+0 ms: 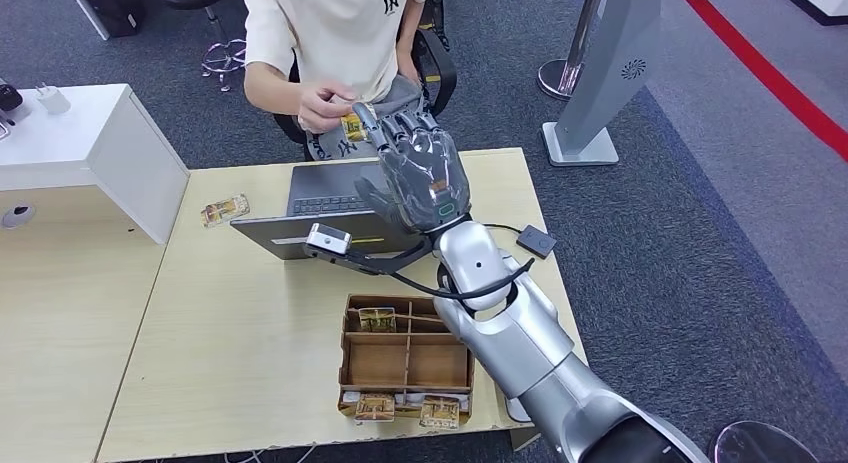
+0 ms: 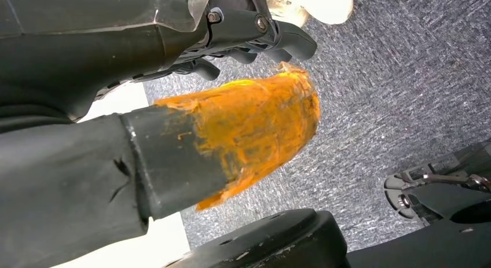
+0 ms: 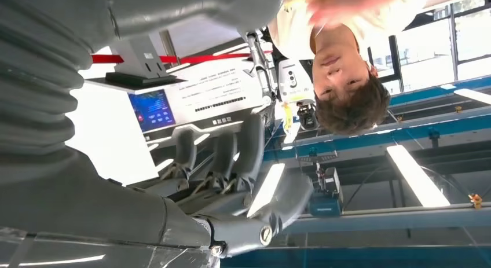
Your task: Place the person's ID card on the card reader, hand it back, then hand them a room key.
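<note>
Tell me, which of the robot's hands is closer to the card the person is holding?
The right hand: its raised fingertips reach the card in the person's hand. The left hand hangs low over carpet, away from it.

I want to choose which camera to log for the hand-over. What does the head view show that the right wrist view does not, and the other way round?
Head view alone: the wooden table, the laptop, the small black card reader, the divided wooden box with cards in it, a loose card near the laptop, and the person's hand meeting the raised right hand over a yellowish card.

Right wrist view alone: a screen panel, ceiling lights and blue beams.

Both: the right hand and the person in the pale shirt.
</note>
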`<state>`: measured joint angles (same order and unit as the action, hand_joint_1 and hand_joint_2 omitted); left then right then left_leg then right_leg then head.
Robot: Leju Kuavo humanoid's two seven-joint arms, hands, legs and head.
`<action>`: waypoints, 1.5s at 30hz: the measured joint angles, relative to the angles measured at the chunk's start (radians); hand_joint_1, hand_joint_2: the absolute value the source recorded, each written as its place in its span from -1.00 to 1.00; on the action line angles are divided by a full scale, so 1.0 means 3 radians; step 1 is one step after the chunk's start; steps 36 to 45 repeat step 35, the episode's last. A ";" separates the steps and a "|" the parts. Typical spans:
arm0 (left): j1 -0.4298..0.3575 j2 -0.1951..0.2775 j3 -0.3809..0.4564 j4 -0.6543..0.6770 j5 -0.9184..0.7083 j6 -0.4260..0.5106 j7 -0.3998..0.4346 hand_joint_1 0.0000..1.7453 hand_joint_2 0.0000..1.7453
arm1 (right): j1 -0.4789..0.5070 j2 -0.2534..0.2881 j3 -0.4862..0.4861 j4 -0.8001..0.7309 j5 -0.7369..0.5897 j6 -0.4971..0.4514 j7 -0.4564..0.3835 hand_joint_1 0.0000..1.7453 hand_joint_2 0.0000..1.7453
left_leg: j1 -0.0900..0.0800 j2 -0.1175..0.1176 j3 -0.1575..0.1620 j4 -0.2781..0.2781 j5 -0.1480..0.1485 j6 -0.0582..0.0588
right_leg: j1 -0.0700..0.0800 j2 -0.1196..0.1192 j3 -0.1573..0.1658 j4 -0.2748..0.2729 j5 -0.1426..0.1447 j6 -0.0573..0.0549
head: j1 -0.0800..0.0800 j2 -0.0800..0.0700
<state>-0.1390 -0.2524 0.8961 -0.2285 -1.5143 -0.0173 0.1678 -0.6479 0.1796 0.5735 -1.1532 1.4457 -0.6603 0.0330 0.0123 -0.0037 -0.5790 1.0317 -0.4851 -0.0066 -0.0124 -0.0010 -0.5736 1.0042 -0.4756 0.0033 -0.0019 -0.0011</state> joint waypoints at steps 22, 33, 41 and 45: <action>0.0164 0.0018 0.0046 0.0000 0.0329 0.0160 -0.0179 -1.00 -1.00 | 0.1563 -0.0281 -0.0095 -0.1961 -0.4238 0.2185 -0.1543 -1.00 -1.00 | 0.0000 -0.0001 -0.0002 -0.0001 -0.0005 0.0000 | 0.0000 -0.0001 -0.0004 -0.0002 -0.0005 0.0001 | -0.0001 0.0000; 0.0164 0.0054 0.0086 0.0000 0.0346 0.0149 -0.0202 -1.00 -1.00 | 0.1920 -0.0619 -0.0061 -0.2061 -0.4645 0.3395 -0.1835 -1.00 -1.00 | 0.0000 0.0000 -0.0002 -0.0001 -0.0005 0.0001 | 0.0000 -0.0001 -0.0002 -0.0002 -0.0005 0.0001 | 0.0000 0.0000; 0.0164 0.0062 0.0086 0.0000 0.0345 0.0142 -0.0207 -1.00 -1.00 | 0.1967 -0.0669 -0.0043 -0.2060 -0.4647 0.3490 -0.1882 -1.00 -1.00 | 0.0000 0.0000 -0.0002 -0.0001 -0.0005 0.0001 | 0.0000 -0.0001 -0.0002 -0.0002 -0.0005 0.0001 | 0.0000 0.0000; 0.0164 0.0062 0.0086 0.0000 0.0345 0.0142 -0.0207 -1.00 -1.00 | 0.1967 -0.0669 -0.0043 -0.2060 -0.4647 0.3490 -0.1882 -1.00 -1.00 | 0.0000 0.0000 -0.0002 -0.0001 -0.0005 0.0001 | 0.0000 -0.0001 -0.0002 -0.0002 -0.0005 0.0001 | 0.0000 0.0000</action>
